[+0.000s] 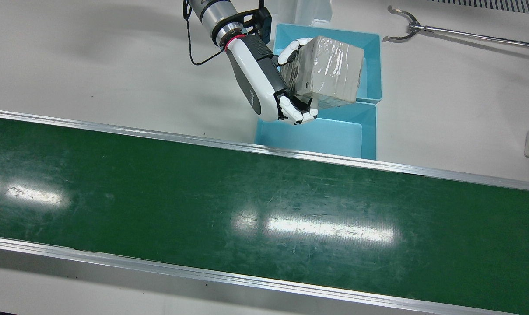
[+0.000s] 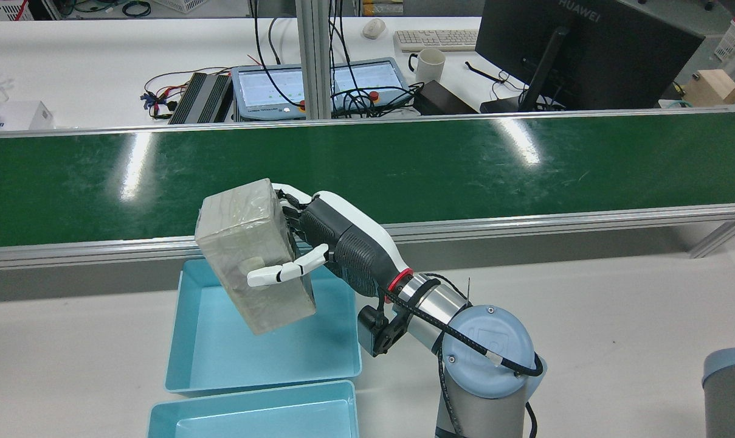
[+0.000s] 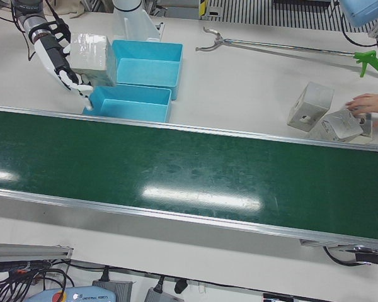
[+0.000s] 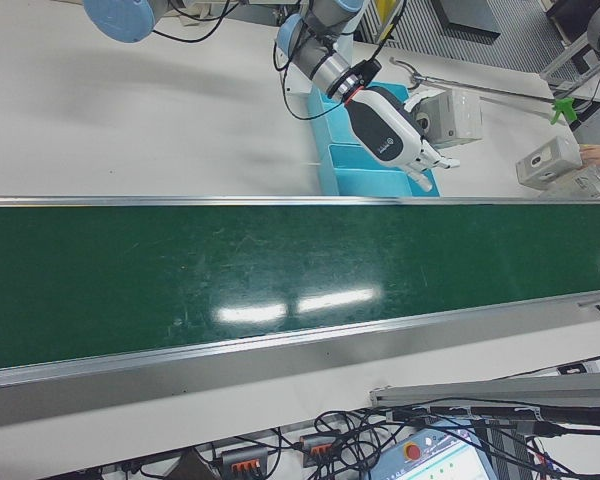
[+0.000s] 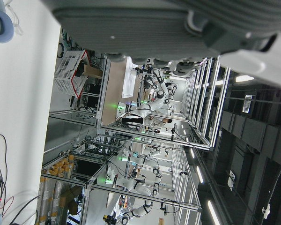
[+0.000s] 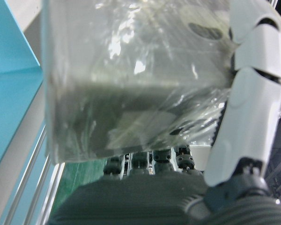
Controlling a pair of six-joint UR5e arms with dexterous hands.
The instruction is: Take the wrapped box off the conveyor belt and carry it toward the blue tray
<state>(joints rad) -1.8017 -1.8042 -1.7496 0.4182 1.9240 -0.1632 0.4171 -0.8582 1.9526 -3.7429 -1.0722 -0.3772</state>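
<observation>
Right hand [image 2: 337,243] clamped on wrapped box [image 2: 251,255], held above blue tray [image 2: 191,359]; left hand open and empty.

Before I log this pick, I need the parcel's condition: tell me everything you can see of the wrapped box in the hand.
The wrapped box is a greyish-beige block under clear, glossy, wrinkled film that catches the light. It looks intact, with dark round marks on one face. The right hand holds it off the green belt, tilted, fingers on one side and the thumb across another face. It hangs above the two blue trays, touching neither. Nothing but the hand touches it.
</observation>
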